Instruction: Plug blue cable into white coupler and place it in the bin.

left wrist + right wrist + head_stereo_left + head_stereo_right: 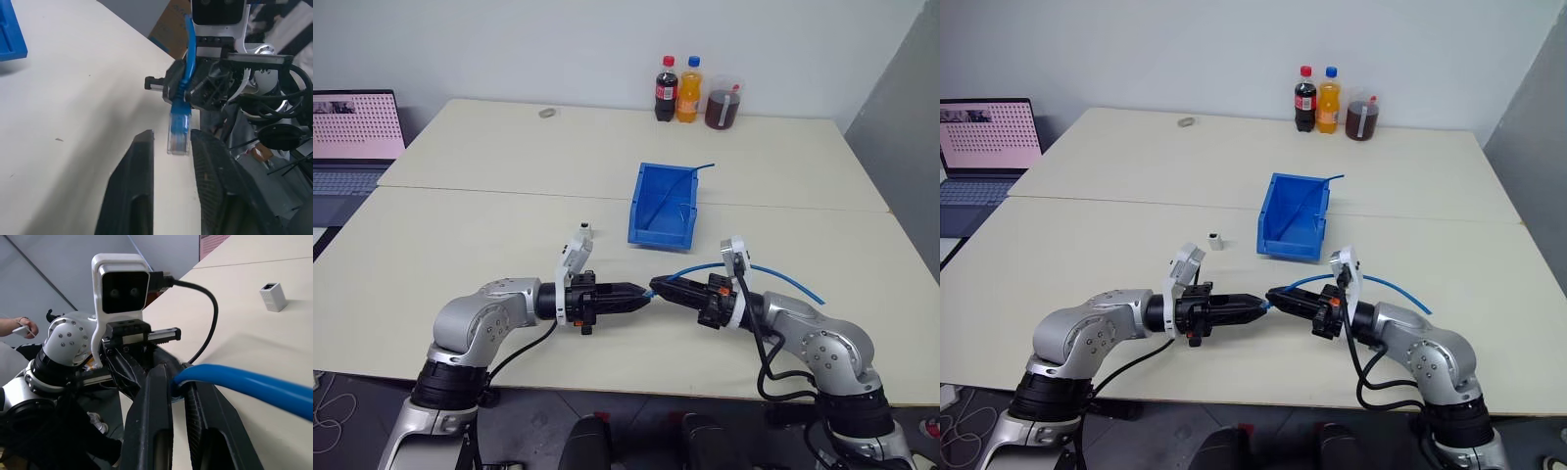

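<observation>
Two bottles (695, 91) and a jug behind bin (664, 203).

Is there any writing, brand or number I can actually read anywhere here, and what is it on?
None can be read.
Two bottles and a jug: labels too small to read.
Laptop: screen shows a pattern of dots, any text blurred.
Bin and white coupler: no markings visible.

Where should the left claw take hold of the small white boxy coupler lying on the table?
Grip the small white boxy coupler across its two flat side walls, coming from above; it lies alone on the cream table, and its dark socket must stay uncovered for the plug.
</observation>
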